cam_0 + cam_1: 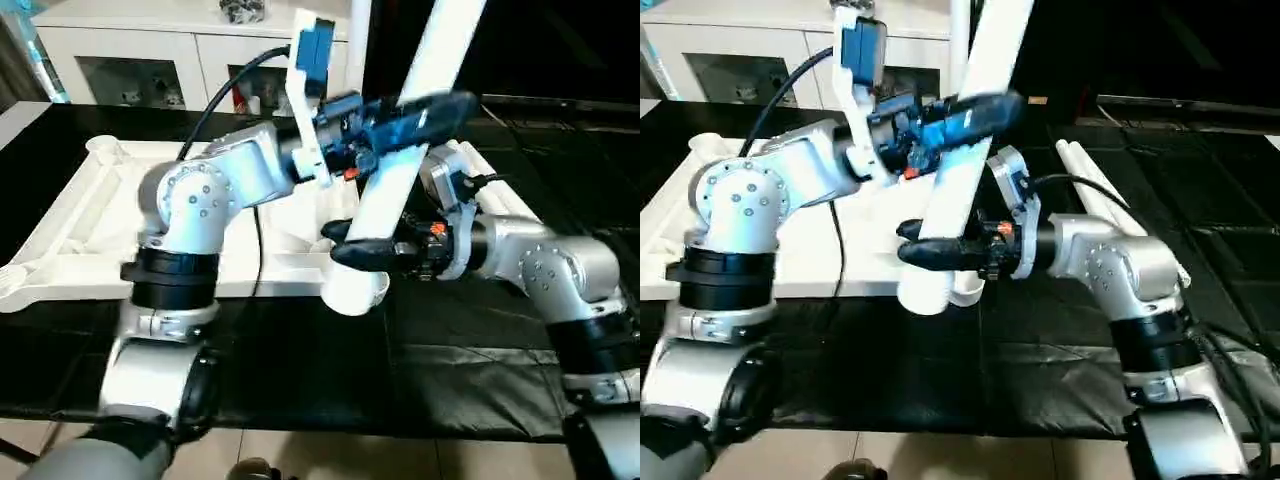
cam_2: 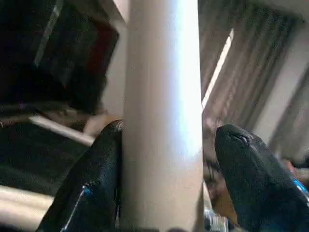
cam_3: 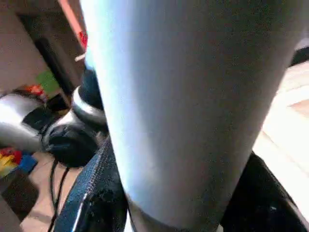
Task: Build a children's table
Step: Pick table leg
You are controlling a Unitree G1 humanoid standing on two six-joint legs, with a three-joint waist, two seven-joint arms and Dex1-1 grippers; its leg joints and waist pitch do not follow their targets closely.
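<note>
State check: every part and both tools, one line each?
table top: upside down, ribs up.
leg: tilted, base at near corner socket, seating unclear.
spare legs: lying flat, robot's right.
left tool: open around leg, one finger touching.
right tool: shut on leg near base.

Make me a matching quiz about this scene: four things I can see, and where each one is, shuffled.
Things:
1. table leg
2. tabletop
3. left gripper
4. right gripper

Places:
A. lying flat, ribbed side up, on the black surface
B. at the leg's lower end
C. tilted, its lower end at the tabletop's near corner
D. higher up the leg

Pairs: 1-C, 2-A, 3-D, 4-B
</note>
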